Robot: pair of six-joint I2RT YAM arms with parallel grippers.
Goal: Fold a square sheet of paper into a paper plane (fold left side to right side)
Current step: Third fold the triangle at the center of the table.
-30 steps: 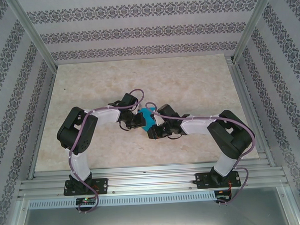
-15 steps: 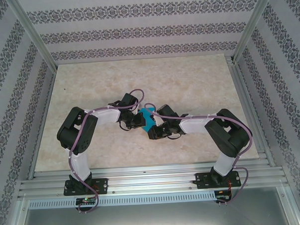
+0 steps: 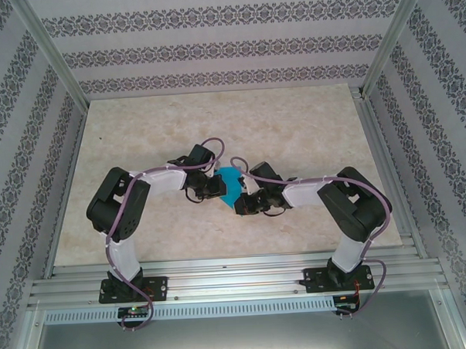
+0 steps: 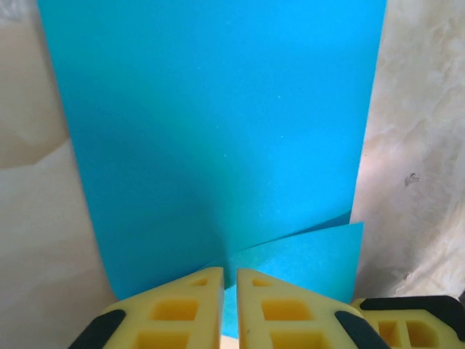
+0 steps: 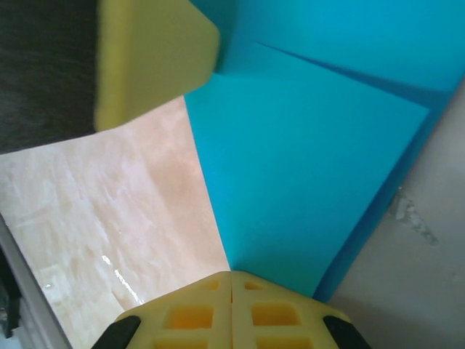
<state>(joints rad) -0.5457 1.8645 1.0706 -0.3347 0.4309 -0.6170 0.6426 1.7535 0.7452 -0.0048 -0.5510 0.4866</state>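
1. The square sheet of paper [image 3: 232,184] is near the middle of the table [image 3: 292,118], caught between the two arms. The left gripper [image 3: 216,187] is at its 9 o'clock and the right gripper [image 3: 244,202] at about its 5 o'clock.
2. The left gripper's jaws are closed down to a thin slit, and the near edge of the sheet runs into it. I judge this a pinch meant to anchor that side while the other side is carried across.
3. The right gripper's jaws are fully together, with a corner of the sheet ending between them. This looks like the working grip for bringing one side over to the other.
4. Holding two opposite parts probably keeps so thin a sheet from sliding on the smooth table.
5. From above the paper is just a small cyan patch, and neither its layers nor the jaws can be read.
6. The left wrist view shows a flap [image 4: 305,254] at 4 o'clock already lying over the main sheet.
7. The right wrist view shows the sheet bowed up off the table, and at 10 o'clock a yellow finger [image 5: 152,58], seemingly the left gripper's.
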